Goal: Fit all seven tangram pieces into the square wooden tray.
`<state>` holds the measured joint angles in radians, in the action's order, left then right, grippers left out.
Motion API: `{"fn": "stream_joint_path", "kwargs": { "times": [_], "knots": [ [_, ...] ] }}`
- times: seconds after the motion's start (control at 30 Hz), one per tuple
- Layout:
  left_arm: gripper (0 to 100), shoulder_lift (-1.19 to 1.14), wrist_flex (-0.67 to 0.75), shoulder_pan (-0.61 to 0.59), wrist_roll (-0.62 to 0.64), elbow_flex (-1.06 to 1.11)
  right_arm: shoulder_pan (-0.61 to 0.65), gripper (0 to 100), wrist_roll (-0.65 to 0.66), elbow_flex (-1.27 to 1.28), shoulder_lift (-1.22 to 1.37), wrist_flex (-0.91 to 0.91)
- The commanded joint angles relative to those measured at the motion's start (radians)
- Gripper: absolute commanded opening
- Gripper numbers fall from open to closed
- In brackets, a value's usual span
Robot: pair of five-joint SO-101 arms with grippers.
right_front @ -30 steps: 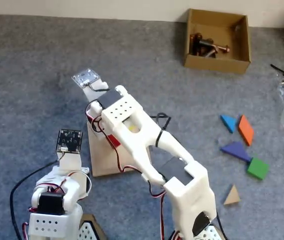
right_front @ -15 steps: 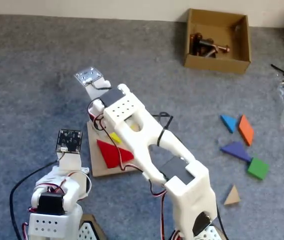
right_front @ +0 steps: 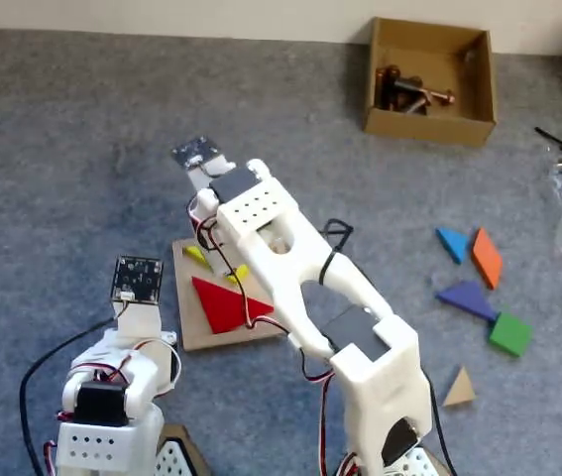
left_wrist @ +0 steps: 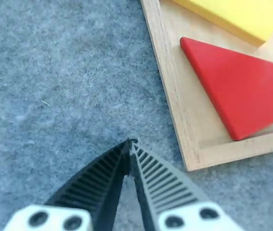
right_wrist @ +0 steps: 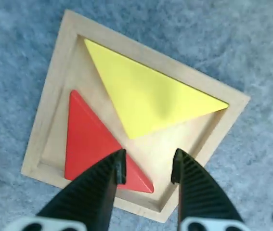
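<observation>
The tray (right_wrist: pixel 52 96) lies on the carpet (right_front: pixel 82 119) in front of the two arms, and it holds the red triangle (right_wrist: pixel 88 139) and the yellow triangle (right_wrist: pixel 146 96), lying flat with a strip of bare wood between them. The right claw (right_wrist: pixel 148 161) hangs above the tray with its fingers spread and nothing between them. The left claw (left_wrist: pixel 131 147) is clenched on nothing, over the carpet just beside the tray's edge. Five pieces are not yet placed: the blue triangle (right_front: pixel 450 243), orange piece (right_front: pixel 487 258), purple triangle (right_front: pixel 467 297), green square (right_front: pixel 509 333) and tan triangle (right_front: pixel 458 389). All lie well apart from the tray, on the robot's right side, so I judge the right arm is the nearer one. The orange piece's long axis points roughly away from the robot.
</observation>
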<state>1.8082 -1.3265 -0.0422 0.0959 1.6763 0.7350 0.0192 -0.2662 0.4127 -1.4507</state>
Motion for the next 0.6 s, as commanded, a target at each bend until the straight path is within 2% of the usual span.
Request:
{"fn": "stream_joint_path", "kwargs": {
  "times": [0.0,0.27,0.57],
  "knots": [
    [1,0.007,0.002,0.015,0.008,0.019,-0.022,14.2,0.005,-0.058,-0.018,-0.012],
    [1,0.007,0.002,0.015,0.008,0.019,-0.036,1.8,0.006,-0.058,-0.019,-0.094],
    [1,0.007,0.002,0.015,0.008,0.019,-0.042,1.2,0.003,-0.050,-0.018,-0.097]
  ]
}}
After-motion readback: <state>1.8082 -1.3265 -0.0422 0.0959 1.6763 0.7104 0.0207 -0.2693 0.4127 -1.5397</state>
